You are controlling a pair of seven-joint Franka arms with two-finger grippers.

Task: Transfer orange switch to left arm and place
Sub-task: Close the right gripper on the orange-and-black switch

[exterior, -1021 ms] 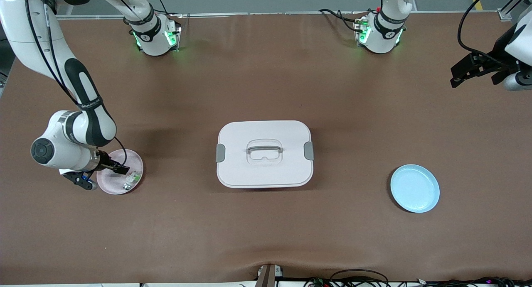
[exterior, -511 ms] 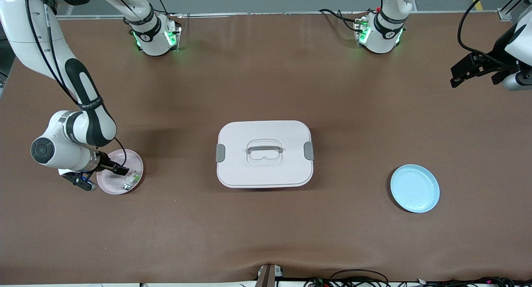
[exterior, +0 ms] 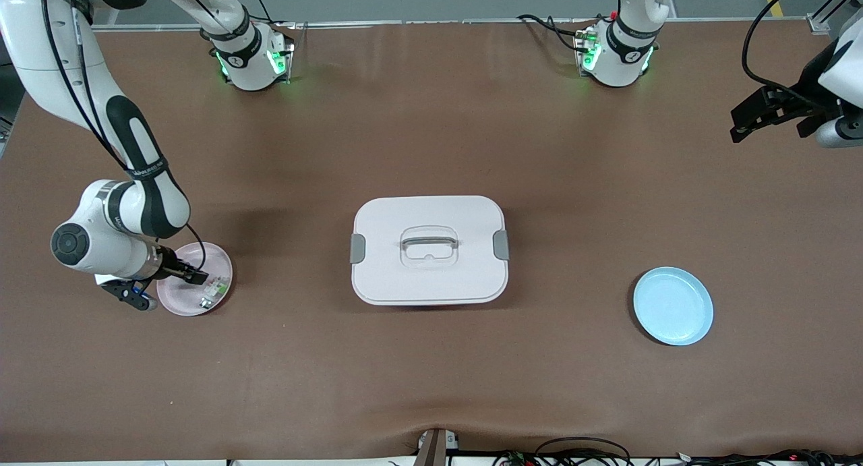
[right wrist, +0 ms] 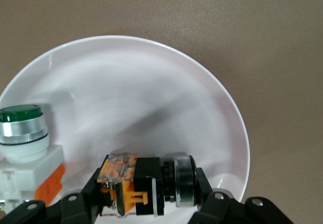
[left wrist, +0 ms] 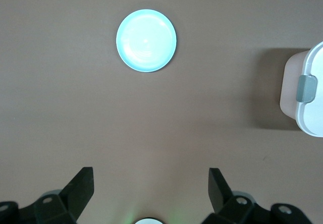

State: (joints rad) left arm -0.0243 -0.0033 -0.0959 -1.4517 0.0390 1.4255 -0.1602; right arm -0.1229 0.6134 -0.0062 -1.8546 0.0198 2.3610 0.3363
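My right gripper (right wrist: 146, 196) is closing on the orange switch (right wrist: 144, 183), which lies between its fingers in the pink plate (right wrist: 151, 82), just beside the green-capped button (right wrist: 22, 128). I judge the pick not yet secured; gripping comes next. My left gripper (left wrist: 150, 186) waits spread wide, high over bare table, with the blue plate (left wrist: 146, 40) and the box (left wrist: 308, 95) below it.

The small black stubby switch with an orange block at one end and a silver ring at the other (right wrist: 144, 185) lies on its side low in the right wrist view, between black fingers. The large white rounded-rectangular plastic box (exterior: 429, 249), lid on, grey side latches and recessed grey handle, sits flat at the front view's centre.
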